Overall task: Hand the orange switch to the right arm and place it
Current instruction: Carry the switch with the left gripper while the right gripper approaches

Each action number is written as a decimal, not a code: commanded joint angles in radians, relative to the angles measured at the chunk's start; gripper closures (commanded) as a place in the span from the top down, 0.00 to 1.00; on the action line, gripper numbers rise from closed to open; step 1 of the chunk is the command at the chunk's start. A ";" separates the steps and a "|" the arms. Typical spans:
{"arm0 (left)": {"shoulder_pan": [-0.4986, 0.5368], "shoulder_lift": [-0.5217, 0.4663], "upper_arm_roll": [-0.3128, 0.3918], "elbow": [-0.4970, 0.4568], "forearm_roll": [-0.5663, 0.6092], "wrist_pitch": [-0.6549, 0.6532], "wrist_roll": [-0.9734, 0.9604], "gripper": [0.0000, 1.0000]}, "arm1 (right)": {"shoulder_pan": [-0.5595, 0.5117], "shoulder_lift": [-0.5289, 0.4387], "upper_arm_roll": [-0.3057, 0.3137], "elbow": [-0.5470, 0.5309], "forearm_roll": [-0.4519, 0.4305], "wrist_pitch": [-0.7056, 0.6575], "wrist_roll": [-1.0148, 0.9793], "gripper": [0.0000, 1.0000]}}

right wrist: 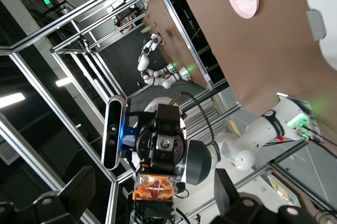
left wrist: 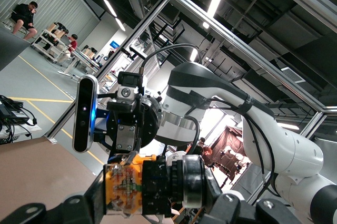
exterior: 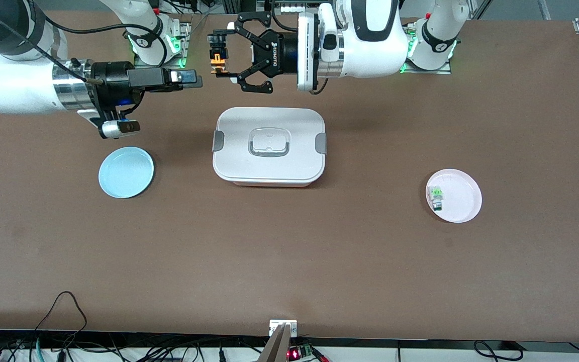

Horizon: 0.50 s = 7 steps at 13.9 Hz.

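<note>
1. Orange and black, the orange switch [exterior: 217, 56] is pinched in the left gripper [exterior: 225, 53], held up in the air above the table [exterior: 370, 261] near the robots' bases
2. The right gripper [exterior: 191, 79] faces it just beside, fingers spread
3. To hand over well, I'd line the right fingers up on the switch's free black body, clear of the left fingertips
4. The left should let go only once the right has closed firmly; the blue plate [exterior: 126, 172] looks a likely drop spot

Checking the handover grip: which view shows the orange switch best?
The left wrist view: the orange switch fills the foreground, clamped in the left gripper. The right wrist view shows it smaller; the front view shows it tiny.
</note>
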<state>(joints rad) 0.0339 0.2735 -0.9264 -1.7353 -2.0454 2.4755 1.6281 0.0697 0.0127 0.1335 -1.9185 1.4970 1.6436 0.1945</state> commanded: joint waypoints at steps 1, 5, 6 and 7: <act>-0.016 0.009 0.004 0.025 -0.022 0.020 -0.002 0.00 | -0.005 -0.049 0.034 -0.076 0.072 0.030 0.016 1.00; -0.016 0.009 0.004 0.023 -0.022 0.019 -0.002 0.00 | -0.005 -0.089 0.089 -0.123 0.149 0.099 0.083 1.00; -0.016 0.009 0.004 0.023 -0.019 0.019 -0.002 0.00 | -0.005 -0.098 0.106 -0.123 0.149 0.125 0.104 1.00; -0.016 0.009 0.004 0.023 -0.021 0.019 -0.002 0.00 | -0.005 -0.103 0.116 -0.123 0.152 0.143 0.117 1.00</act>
<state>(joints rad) 0.0330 0.2737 -0.9262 -1.7349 -2.0454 2.4760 1.6246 0.0699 -0.0472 0.2234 -2.0142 1.6249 1.7410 0.2649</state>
